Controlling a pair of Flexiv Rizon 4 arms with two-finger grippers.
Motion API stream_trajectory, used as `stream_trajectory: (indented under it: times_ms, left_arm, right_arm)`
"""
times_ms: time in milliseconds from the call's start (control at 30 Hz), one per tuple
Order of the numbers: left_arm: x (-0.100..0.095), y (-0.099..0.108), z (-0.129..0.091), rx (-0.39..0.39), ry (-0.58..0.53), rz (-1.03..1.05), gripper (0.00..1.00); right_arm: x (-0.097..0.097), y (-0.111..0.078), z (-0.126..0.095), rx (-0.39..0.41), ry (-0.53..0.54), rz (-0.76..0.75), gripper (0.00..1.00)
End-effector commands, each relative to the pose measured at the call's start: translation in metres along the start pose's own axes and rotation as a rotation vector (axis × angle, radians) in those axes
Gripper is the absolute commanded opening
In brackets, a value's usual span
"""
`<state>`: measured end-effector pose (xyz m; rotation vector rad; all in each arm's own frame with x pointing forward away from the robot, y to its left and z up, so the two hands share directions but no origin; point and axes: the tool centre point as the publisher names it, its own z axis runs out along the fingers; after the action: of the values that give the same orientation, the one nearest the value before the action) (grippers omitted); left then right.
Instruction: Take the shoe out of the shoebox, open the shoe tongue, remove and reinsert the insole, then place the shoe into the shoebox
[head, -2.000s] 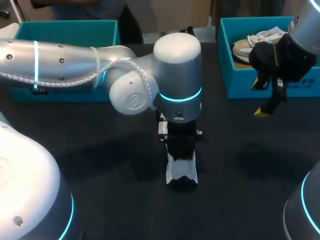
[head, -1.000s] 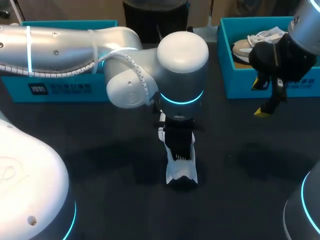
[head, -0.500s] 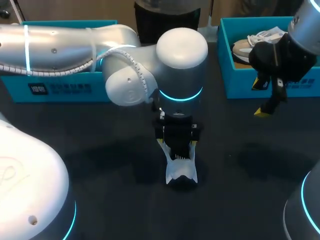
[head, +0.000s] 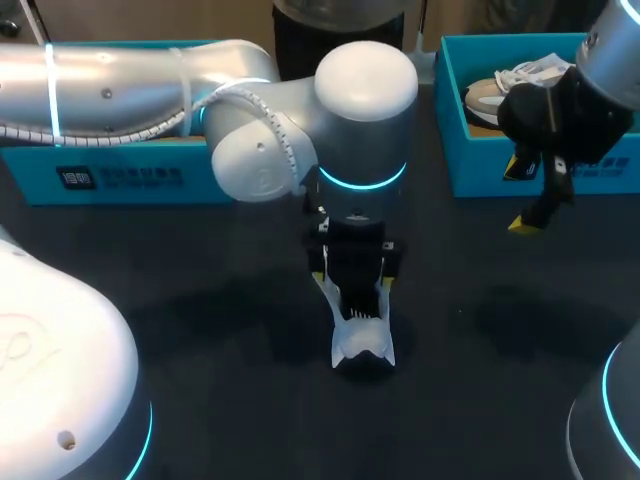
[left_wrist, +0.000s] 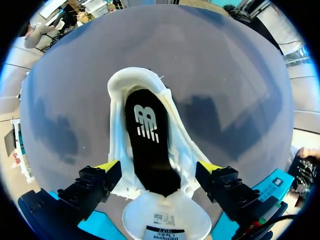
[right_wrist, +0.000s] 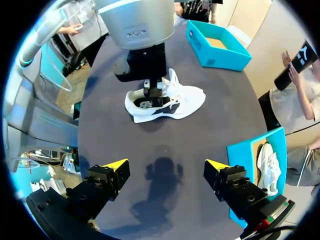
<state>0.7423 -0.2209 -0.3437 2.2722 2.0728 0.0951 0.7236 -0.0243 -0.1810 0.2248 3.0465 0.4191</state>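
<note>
Table (head: 200, 330): dark surface; all items below stand on or above it.
Shoe (head: 363, 345): you find the white shoe upright on its sole at the middle of the table, outside both boxes; its toe points away from the robot.
Insole (left_wrist: 150, 150): black, lying flat inside the shoe; you see it through the open mouth in the left wrist view.
Tongue (left_wrist: 165, 215): white, drawn up and out of the mouth, just under the wrist camera.
Left gripper (head: 352, 285): directly above the shoe's mouth; its fingers are spread wide, one beside each flank of the shoe; you cannot confirm contact with the upper; nothing is gripped.
Right gripper (right_wrist: 166, 164): well apart from the shoe, above bare table on the right; its fingers are spread wide and hold nothing.
Right shoebox (head: 450, 110): teal, at the far right; a second shoe (head: 500, 90) lies inside it.
Left shoebox (head: 120, 175): teal, at the far left, partly behind the left arm.
</note>
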Motion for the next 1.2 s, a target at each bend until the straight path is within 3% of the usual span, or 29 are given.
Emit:
stream_trajectory:
  times_ms: [33,500,900,1200]
  left_arm:
    - [0.002,0.007,-0.002,-0.004,0.002,0.001,1.0]
    - [0.008,0.009,-0.015,0.017,0.004,0.014,1.0]
    - [0.014,0.031,-0.042,0.021,0.014,0.015,1.0]
    - [0.017,0.056,-0.048,-0.014,0.02,0.004,1.0]
  right_arm:
    - [-0.001,0.001,0.001,0.003,0.001,0.001,1.0]
    - [-0.001,0.001,0.001,0.003,0.001,0.001,1.0]
    - [-0.001,0.001,0.001,0.003,0.001,0.001,1.0]
    - [-0.001,0.001,0.001,0.003,0.001,0.001,1.0]
